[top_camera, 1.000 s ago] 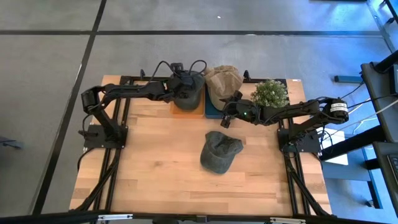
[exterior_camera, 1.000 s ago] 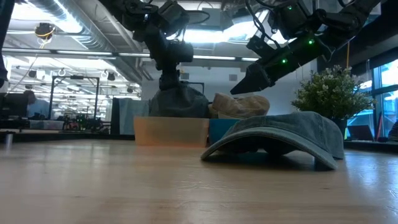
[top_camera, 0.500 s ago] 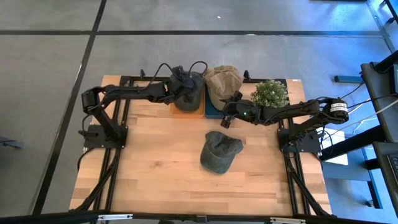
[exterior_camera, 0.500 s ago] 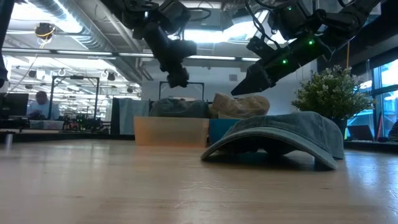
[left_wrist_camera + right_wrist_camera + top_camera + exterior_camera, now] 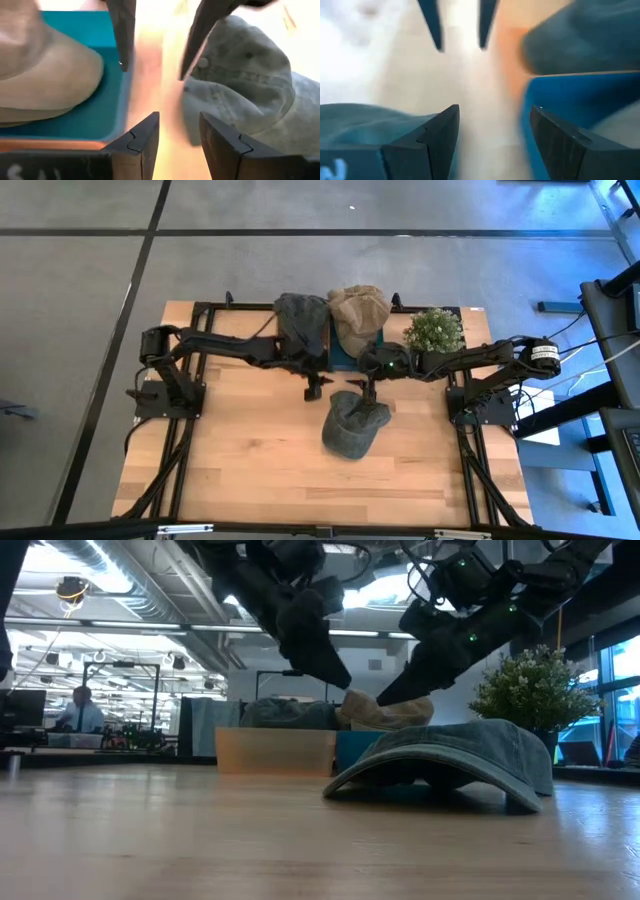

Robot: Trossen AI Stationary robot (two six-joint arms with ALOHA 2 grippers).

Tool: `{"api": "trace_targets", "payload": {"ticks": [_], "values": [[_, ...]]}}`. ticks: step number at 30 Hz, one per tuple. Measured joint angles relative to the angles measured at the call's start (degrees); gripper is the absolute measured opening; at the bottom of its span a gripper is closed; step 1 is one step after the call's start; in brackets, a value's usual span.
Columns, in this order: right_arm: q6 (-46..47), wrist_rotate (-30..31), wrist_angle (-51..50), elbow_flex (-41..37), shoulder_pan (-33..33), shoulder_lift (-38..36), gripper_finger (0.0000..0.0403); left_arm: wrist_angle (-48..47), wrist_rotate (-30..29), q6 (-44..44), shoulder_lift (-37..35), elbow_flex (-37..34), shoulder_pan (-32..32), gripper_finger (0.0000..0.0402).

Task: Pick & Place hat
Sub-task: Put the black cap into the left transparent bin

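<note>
- Hat (image 5: 352,423) in grey-green denim lies brim-down on the wooden counter (image 5: 240,460), near the middle, on the side toward the right arm; in the low view (image 5: 450,765) it arches up off the boards.
- The right tool (image 5: 368,393) hangs just over the hat's back edge, its fingers spread apart and holding nothing; its own wrist view shows the denim off to the lower left, by the left finger only.
- The left tool (image 5: 312,389) sits just beside the hat, toward the bins, also parted and empty; its wrist view shows the hat (image 5: 250,90) a little ahead and to one side of its fingers (image 5: 140,137).
- The two tools point at each other, near but apart.
- Behind them a dark hat (image 5: 301,320) rests on the orange bin (image 5: 275,750), and a tan hat (image 5: 359,308) on the teal bin (image 5: 355,748).
- A potted plant (image 5: 434,330) stands at the back, by the right arm.
</note>
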Motion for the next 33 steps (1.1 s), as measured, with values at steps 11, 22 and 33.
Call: {"api": "trace_targets", "payload": {"ticks": [11,22,33], "values": [[6.6,-5.3,-21.6,4.9,3.5,-0.6,0.0243,5.4,-0.1,-1.5,7.6,-0.1,-4.9,0.013],[29.6,-8.9,-58.7,16.5,10.8,-0.9,0.0243,2.4,-0.1,-2.4,7.5,0.0,-4.9,0.013],[39.7,-7.7,-51.2,8.4,11.8,-1.6,0.0243,-2.6,-0.2,0.1,5.7,-1.2,-5.6,0.013]]}}
